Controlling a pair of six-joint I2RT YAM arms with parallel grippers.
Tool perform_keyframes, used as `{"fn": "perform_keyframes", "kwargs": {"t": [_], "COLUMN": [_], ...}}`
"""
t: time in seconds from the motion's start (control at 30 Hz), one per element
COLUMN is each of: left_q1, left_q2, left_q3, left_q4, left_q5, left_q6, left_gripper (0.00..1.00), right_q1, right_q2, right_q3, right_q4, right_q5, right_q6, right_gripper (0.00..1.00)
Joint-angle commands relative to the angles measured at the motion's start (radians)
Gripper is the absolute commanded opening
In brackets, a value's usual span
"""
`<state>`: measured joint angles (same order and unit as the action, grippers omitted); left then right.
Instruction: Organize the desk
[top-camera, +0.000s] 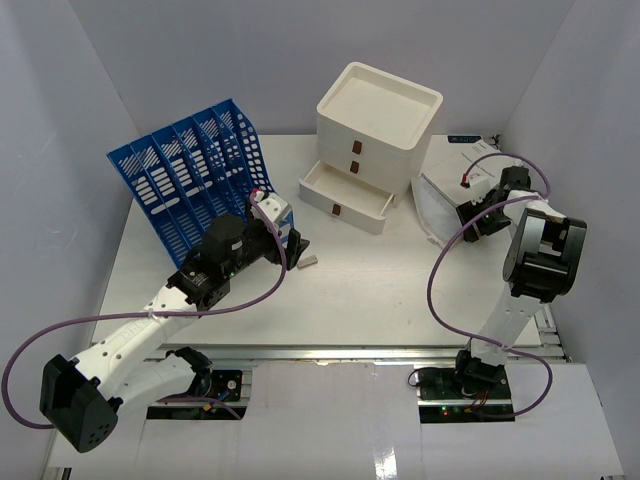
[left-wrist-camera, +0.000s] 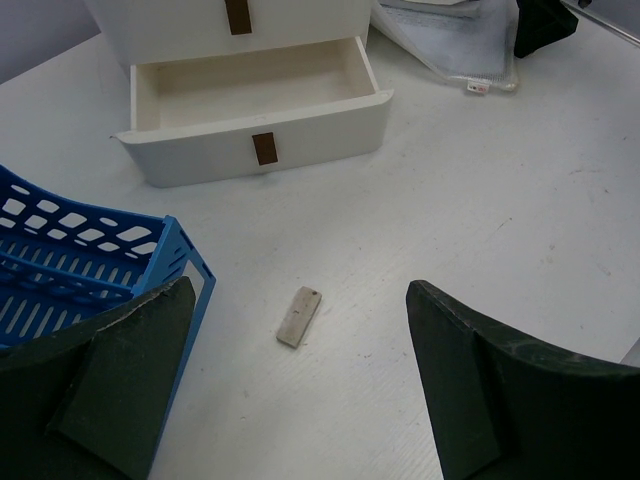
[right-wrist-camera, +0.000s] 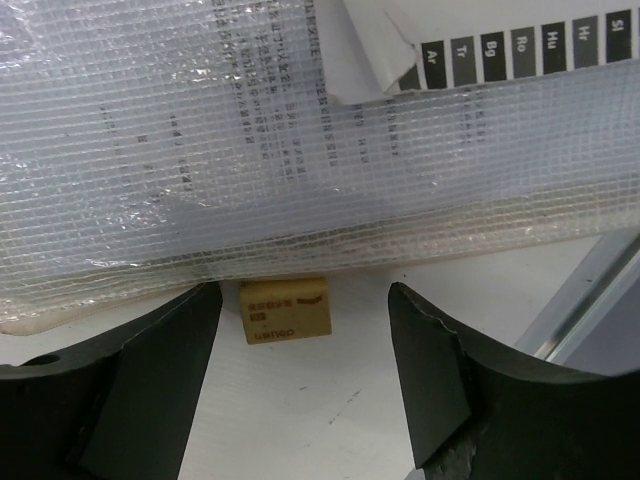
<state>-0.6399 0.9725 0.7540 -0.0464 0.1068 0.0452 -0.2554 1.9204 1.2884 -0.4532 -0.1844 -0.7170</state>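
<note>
Left gripper (left-wrist-camera: 297, 295): jaws wide above small beige piece (left-wrist-camera: 298, 317), probably meant for open drawer (left-wrist-camera: 200, 150)
Right gripper (right-wrist-camera: 302, 300): jaws apart either side of yellow block at edge of mesh pouch (right-wrist-camera: 250, 150), nothing held

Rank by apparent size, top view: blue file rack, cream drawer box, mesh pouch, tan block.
1. blue file rack and cream drawer box: too close to rank
2. mesh pouch, partly hidden
3. tan block

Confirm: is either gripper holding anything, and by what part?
Nothing held: left gripper hangs open above the small beige block on the desk; right gripper is open, jaws either side of the yellow block at the edge of the mesh pouch, not touching it.
</note>
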Motion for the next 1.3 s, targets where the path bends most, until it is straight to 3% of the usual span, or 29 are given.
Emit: {"fn": "perform_keyframes", "kwargs": {"t": [0.0,0.1,0.3,0.53,0.7,0.87,1.1,1.27], "left_q1": [-0.003,-0.003,-0.001,-0.001,-0.001,-0.001,-0.001,-0.001], "left_q2": [-0.005,-0.005,-0.006,-0.012,-0.005,-0.005,0.007,0.046], "left_q3": [-0.003,-0.004,-0.007,-0.012,-0.013,-0.016,-0.032,-0.043], "left_q4": [0.006,0.008,0.013,0.027,0.029,0.034,0.083,0.072], "left_q5": [-0.015,-0.019,-0.026,-0.029,-0.024,-0.013,0.031,0.123], "left_q6": [0.010,0.009,0.007,-0.009,-0.019,-0.031,-0.123,-0.229], "left_gripper": [0.98,0.98,0.98,0.98,0.98,0.98,0.98,0.98], "right_q1": [-0.005,-0.004,-0.007,-0.014,-0.012,0.024,0.265,0.525], "right_q2": [0.024,0.031,0.048,-0.017,-0.116,-0.318,-0.579,-0.606], "right_q3": [0.025,0.019,0.027,-0.055,-0.132,-0.240,-0.334,-0.212], "right_q4": [-0.033,-0.036,-0.075,-0.074,-0.076,-0.115,-0.145,-0.062], "right_q5": [-0.012,-0.010,-0.029,-0.055,-0.140,-0.238,-0.338,-0.322], "right_q6": [-0.042,-0.057,-0.072,-0.082,-0.065,-0.061,0.002,0.130], "right_gripper": [0.73,0.70,0.51,0.38,0.27,0.25,0.23,0.20]}}
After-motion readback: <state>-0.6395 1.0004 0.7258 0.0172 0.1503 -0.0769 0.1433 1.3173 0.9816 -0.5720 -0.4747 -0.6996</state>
